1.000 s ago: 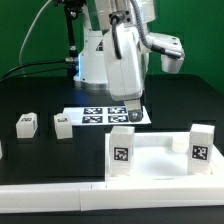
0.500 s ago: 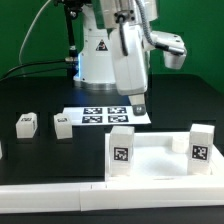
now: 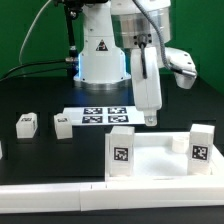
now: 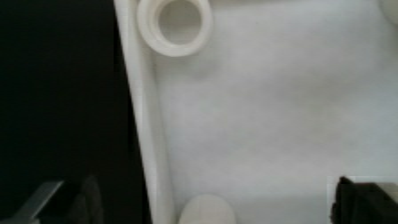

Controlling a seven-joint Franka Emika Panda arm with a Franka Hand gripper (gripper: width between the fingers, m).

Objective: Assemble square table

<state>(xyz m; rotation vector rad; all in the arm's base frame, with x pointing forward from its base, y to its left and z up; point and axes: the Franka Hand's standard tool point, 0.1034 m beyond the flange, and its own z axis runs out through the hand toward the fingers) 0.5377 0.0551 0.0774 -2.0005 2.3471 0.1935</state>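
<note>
**Exterior view.** Shows the square plate (image 3: 160, 158), smooth white plastic, lying flat on the matte black counter (image 3: 40, 95). Shows one blocky white upright leg (image 3: 121, 152) at the plate's corner on the exterior view's left and a second upright leg (image 3: 200, 145) at the corner on the exterior view's right, each bearing a black-and-white square tag. Places a loose leg (image 3: 26, 124) and a second loose leg (image 3: 63, 126) well apart from the plate, toward the exterior view's left. Sets the thin, flat marker board (image 3: 105, 115) behind the plate and the long white border rail (image 3: 60, 200) in front of it. Shows the end effector (image 3: 150, 120) above the plate's far side.

**Wrist view.** Reveals a raised round socket (image 4: 178, 25) with a hollow centre beside the plate's (image 4: 267, 110) edge, and a second rounded form (image 4: 205, 212) cut off by the frame. Shows dark fingertips (image 4: 45, 200) set wide apart, the end effector (image 4: 201, 198) released and grasping nothing.
</note>
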